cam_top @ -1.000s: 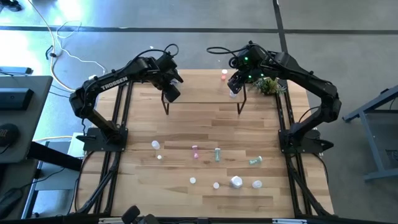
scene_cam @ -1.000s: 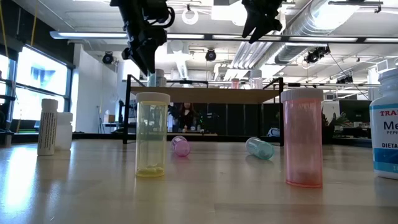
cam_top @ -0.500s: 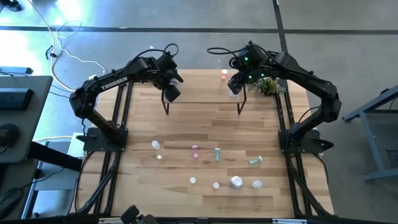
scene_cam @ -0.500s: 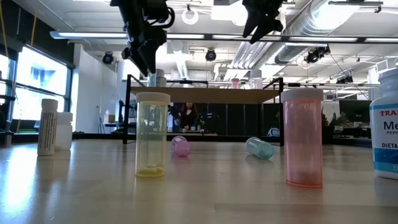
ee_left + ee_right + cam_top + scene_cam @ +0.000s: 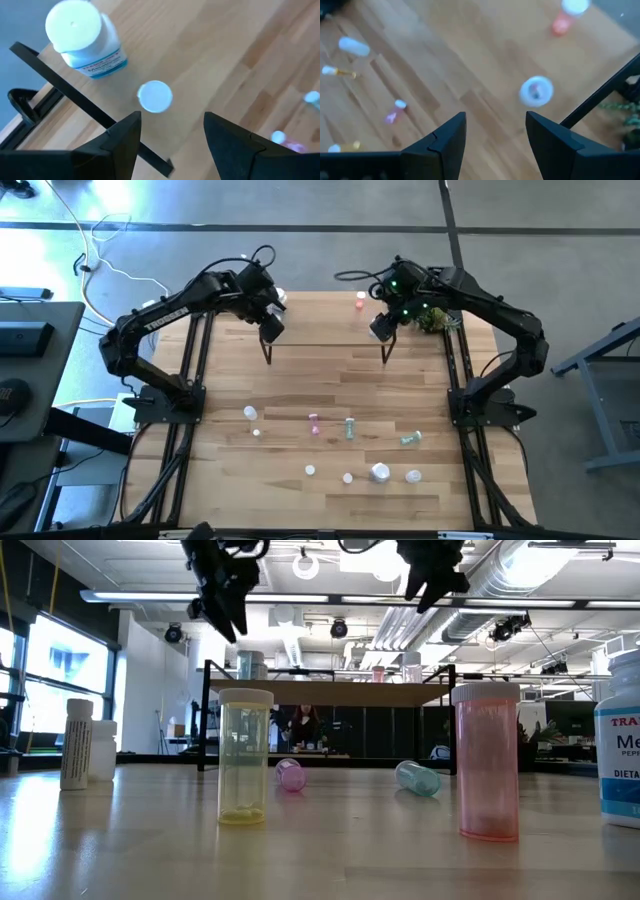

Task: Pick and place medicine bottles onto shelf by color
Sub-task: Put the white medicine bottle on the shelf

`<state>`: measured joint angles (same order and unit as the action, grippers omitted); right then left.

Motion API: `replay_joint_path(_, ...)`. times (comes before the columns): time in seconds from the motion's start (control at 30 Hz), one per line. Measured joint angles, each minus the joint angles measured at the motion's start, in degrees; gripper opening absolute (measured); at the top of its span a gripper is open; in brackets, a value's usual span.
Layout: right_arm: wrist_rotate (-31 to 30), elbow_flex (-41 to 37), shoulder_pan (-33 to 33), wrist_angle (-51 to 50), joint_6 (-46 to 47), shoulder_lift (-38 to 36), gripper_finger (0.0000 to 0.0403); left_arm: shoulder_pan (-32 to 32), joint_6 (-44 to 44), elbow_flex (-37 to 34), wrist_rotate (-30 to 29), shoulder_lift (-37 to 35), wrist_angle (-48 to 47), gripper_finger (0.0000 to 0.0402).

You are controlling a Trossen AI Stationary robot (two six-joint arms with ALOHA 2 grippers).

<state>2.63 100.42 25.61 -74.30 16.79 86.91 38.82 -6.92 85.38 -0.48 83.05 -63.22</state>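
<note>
While both grippers hover with open, empty fingers over the shelf (image 5: pixel 325 330) at upper centre, the left gripper (image 5: pixel 172 135) should descend straight toward one loose medicine bottle (image 5: pixel 314 423) on the surface's lower middle.

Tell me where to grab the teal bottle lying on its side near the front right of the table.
The teal bottle lies on its side, so probably come straight down from above and close the jaws across the middle of its round body, square to its long axis. Gripping along its length, or at the capped end, would likely let it roll or slip.
</note>
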Motion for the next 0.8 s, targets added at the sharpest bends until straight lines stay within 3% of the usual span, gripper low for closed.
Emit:
replay_joint_path(0.27, -0.5, 0.0, -5.7, -3.3, 4.7, 0.0, 0.0197, -5.9, -0.4, -0.8, 0.1, -6.3, 0.2, 0.0207)
replay_joint_path(0.57, -5.8, 0.0, -14.8, -6.6, 15.0, 0.0, 0.0197, -13.4, -6.1, -14.6, 3.1, -13.0, 10.7, 0.0199)
replay_joint_path(0.8, -5.8, 0.0, -21.7, -12.4, 22.7, 0.0, 0.0197, -19.8, -10.1, -19.5, 3.0, -16.4, 11.0, 0.0198)
